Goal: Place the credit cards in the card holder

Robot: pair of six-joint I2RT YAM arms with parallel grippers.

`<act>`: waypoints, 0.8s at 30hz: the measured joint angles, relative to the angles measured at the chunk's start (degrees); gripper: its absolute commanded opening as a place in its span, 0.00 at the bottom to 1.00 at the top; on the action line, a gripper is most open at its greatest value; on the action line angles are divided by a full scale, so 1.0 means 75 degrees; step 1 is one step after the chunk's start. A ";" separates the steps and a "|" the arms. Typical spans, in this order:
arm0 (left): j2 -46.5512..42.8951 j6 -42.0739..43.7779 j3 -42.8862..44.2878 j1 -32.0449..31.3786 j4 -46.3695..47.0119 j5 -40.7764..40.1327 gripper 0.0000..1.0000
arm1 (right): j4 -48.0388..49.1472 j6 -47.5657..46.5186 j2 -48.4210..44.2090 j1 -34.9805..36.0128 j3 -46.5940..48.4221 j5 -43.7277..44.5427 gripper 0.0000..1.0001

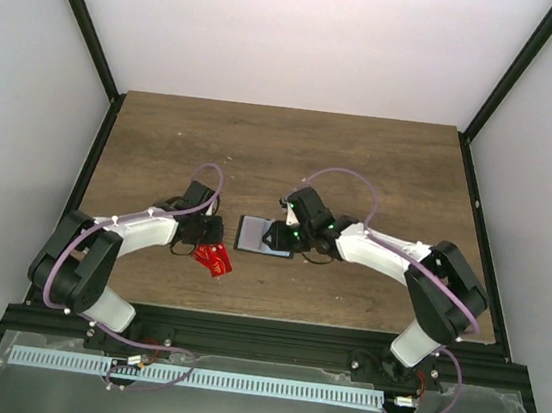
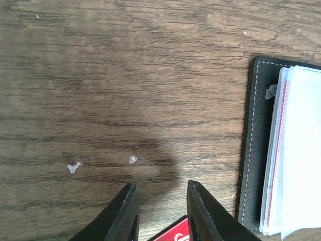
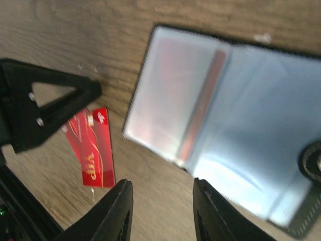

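Left hand part open by thin red plastic card — feed it edge-first into open black card holder, low angle; right hand spread apart.

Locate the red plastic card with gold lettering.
The red card sits left of centre in the top view, at the left gripper, beside the open black card holder.

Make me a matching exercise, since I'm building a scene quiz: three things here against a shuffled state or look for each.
1 card holder
2 red card
3 right gripper

A gold lettering on its face
B fingers apart, gripping nothing
C lying open, clear sleeves up

Pairs: 1-C, 2-A, 3-B
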 measured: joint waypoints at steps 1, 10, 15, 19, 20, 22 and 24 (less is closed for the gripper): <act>-0.0026 -0.0032 -0.0050 -0.0015 0.0073 0.0006 0.29 | 0.0017 0.0026 -0.0122 0.0006 -0.0166 -0.0006 0.36; -0.0772 -0.0673 -0.0927 -0.0912 0.0618 -0.0029 0.29 | -0.0096 0.0455 -0.1183 0.0085 -0.1550 -0.0085 0.37; -0.1483 -0.1370 -0.1556 -0.1725 0.0723 -0.0096 0.29 | -0.0029 0.0793 -0.1763 0.0449 -0.1938 -0.0131 0.37; -0.1970 -0.2081 -0.1947 -0.2538 0.0755 -0.0213 0.29 | 0.0087 0.1192 -0.1967 0.0985 -0.2200 -0.0146 0.37; -0.2095 -0.2241 -0.2031 -0.2690 0.0749 -0.0233 0.29 | 0.0122 0.1297 -0.1982 0.1122 -0.2256 -0.0140 0.37; -0.2378 -0.2567 -0.2215 -0.3002 0.0699 -0.0332 0.29 | 0.0210 0.1515 -0.1993 0.1416 -0.2361 -0.0108 0.37; -0.2742 -0.2859 -0.2387 -0.3258 0.0530 -0.0449 0.32 | 0.0280 0.1684 -0.1993 0.1696 -0.2413 -0.0079 0.37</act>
